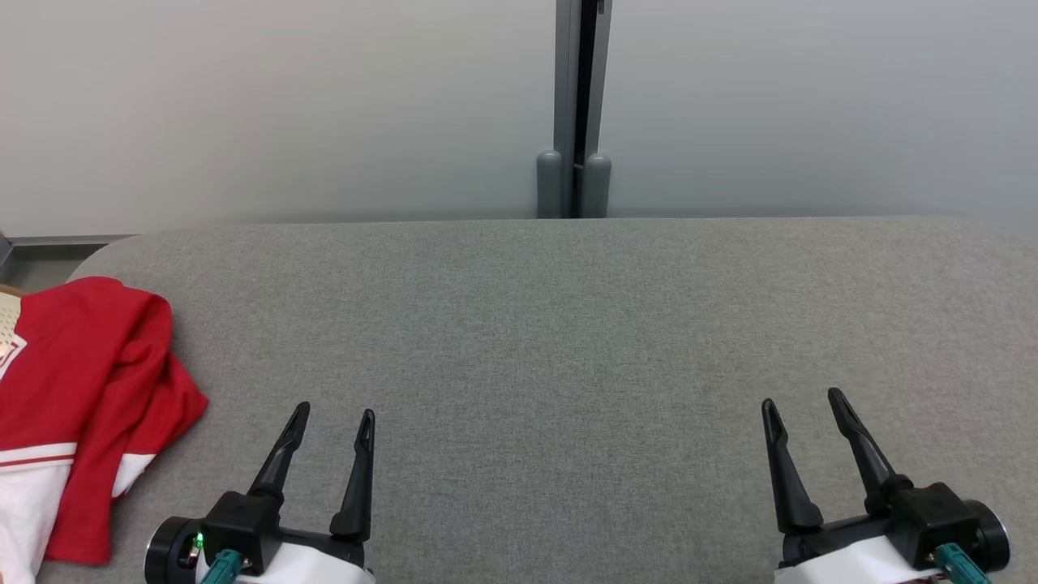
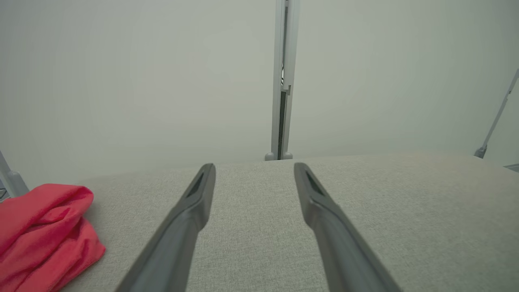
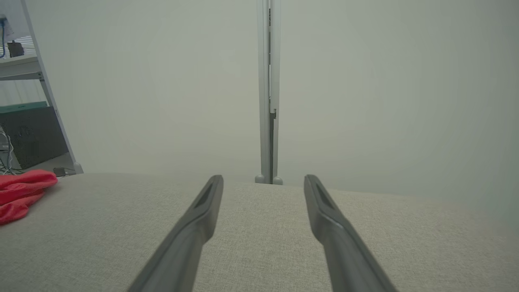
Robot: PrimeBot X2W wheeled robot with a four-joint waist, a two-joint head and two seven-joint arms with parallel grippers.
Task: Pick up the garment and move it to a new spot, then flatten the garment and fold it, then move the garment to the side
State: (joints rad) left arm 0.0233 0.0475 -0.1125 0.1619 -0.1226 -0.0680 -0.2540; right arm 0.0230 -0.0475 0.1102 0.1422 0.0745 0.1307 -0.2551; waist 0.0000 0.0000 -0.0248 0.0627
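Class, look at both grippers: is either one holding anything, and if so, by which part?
Nothing is held. The left gripper and right gripper are both open and empty above the table. The garment lies crumpled at the table's left end, untouched.

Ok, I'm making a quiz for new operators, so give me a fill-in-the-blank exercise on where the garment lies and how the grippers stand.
1. The crumpled garment is mostly ____, with white parts.
2. It lies on the grey fabric surface at the robot's ____ side.
3. The left gripper and the right gripper both stand ____, holding nothing.
Missing words: red; left; open.
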